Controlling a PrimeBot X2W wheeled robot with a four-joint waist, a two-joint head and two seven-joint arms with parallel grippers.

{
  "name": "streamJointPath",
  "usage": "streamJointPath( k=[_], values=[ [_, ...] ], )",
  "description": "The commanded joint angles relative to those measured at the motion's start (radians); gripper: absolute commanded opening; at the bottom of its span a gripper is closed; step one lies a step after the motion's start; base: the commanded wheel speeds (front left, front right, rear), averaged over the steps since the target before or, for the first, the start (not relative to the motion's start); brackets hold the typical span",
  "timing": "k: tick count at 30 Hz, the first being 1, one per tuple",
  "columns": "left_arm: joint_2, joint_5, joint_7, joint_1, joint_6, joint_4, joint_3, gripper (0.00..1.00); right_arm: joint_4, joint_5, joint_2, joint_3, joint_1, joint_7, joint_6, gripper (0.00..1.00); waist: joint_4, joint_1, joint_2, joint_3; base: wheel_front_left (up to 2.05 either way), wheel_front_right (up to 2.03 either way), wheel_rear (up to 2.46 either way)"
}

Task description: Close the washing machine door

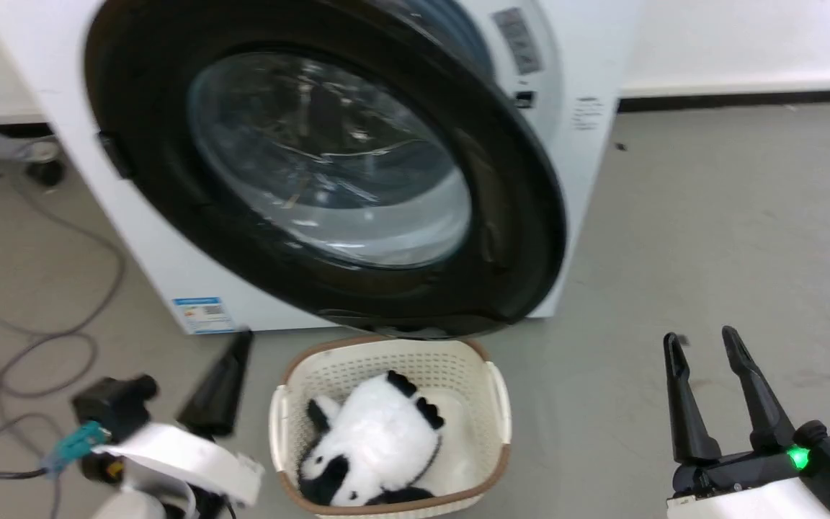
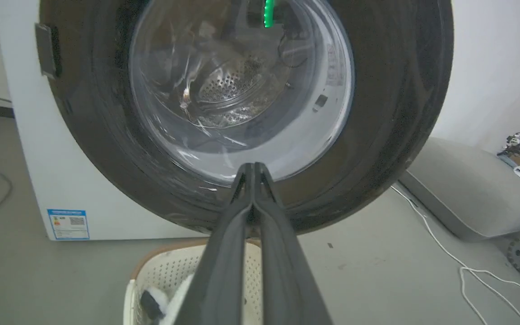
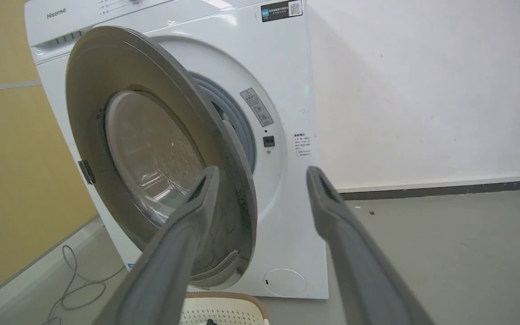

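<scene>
Washing machine door (image 1: 328, 158) stands ajar, swung out from the white washing machine (image 1: 588, 144), directly in front of the left hand (image 2: 253, 168). This hand's fingers are pressed together and point at the door's lower black rim; I cannot tell if they touch it. The right hand (image 1: 699, 342) is spread wide, holds nothing and is well apart from the door. Between both hands a cream basket (image 1: 282, 411) with a panda toy (image 1: 379, 440) sits under the door's lower edge. Cables (image 1: 91, 288) lie beyond the left hand.
</scene>
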State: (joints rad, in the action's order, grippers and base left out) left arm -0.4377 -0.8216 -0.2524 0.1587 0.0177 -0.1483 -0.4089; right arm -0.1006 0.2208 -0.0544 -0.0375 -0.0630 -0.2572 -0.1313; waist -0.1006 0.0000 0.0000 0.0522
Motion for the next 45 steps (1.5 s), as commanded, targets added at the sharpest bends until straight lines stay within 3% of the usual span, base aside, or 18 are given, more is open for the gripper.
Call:
streamJointPath(
  k=[1,3,7,12,13,14,19,27,28,29,30,38,45],
  values=[
    [0.005,0.018,-0.006,-0.011,-0.006,0.014,0.01,0.0,-0.005,0.0,-0.001,0.002,-0.012,-0.005,0.001,1.0,0.046,0.0,0.0,-0.017,0.0,0.0,0.0],
    [0.046,0.097,-0.008,-0.029,-0.03,0.098,0.112,0.0,-0.009,-0.001,-0.002,0.007,-0.014,-0.005,0.001,1.0,0.074,0.0,0.0,-0.019,0.0,0.0,0.0],
    [0.136,0.266,-0.009,-0.119,-0.023,0.221,0.251,0.0,-0.01,-0.005,-0.009,0.002,-0.015,-0.005,0.001,1.0,0.11,0.0,0.0,-0.023,0.0,0.0,0.0],
    [0.24,0.438,-0.009,-0.225,0.01,0.257,0.31,0.0,-0.004,-0.007,-0.014,0.003,-0.018,-0.005,0.001,1.0,0.134,0.0,0.0,-0.029,0.0,0.0,0.0],
    [0.253,0.47,-0.009,-0.241,0.015,0.251,0.306,0.6,-0.001,-0.007,-0.013,0.002,-0.018,-0.005,0.001,1.0,0.137,0.0,0.0,-0.031,0.0,0.0,0.0],
    [0.266,0.498,-0.009,-0.254,0.017,0.243,0.306,1.0,0.002,-0.008,-0.013,0.002,-0.019,-0.005,0.001,1.0,0.138,0.0,0.0,-0.033,0.0,0.0,0.0],
    [0.309,0.593,-0.009,-0.276,0.06,0.221,0.294,1.0,0.007,-0.008,-0.009,0.004,-0.024,-0.005,0.001,1.0,0.149,0.0,0.0,-0.036,0.0,0.0,0.0],
    [0.343,0.638,-0.009,-0.258,0.097,0.205,0.3,1.0,0.009,-0.013,-0.007,0.014,-0.025,-0.005,0.001,1.0,0.168,0.0,0.0,-0.011,0.0,0.0,0.0],
    [0.345,0.641,-0.009,-0.256,0.099,0.204,0.3,1.0,0.013,-0.011,-0.011,0.009,-0.025,-0.005,0.001,0.93,0.172,0.0,0.0,-0.005,0.0,0.0,0.0],
    [0.348,0.644,-0.009,-0.252,0.101,0.205,0.298,1.0,0.013,-0.011,-0.016,0.005,-0.022,-0.005,0.001,0.32,0.176,0.0,0.0,0.002,0.0,0.0,0.0],
    [0.35,0.648,-0.009,-0.248,0.103,0.205,0.298,1.0,0.012,-0.012,-0.023,-0.002,-0.019,-0.005,0.001,0.0,0.182,0.0,0.0,0.01,0.0,0.0,0.0],
    [0.371,0.64,-0.009,-0.203,0.11,0.194,0.287,1.0,0.052,-0.015,-0.15,-0.106,0.073,-0.005,0.001,0.0,0.235,0.0,0.0,0.087,0.0,0.0,0.0],
    [0.379,0.643,-0.009,-0.15,0.112,0.188,0.273,1.0,0.186,0.053,-0.283,-0.184,0.265,0.035,0.001,0.0,0.269,0.0,0.0,0.182,0.0,0.0,0.0]
  ],
)
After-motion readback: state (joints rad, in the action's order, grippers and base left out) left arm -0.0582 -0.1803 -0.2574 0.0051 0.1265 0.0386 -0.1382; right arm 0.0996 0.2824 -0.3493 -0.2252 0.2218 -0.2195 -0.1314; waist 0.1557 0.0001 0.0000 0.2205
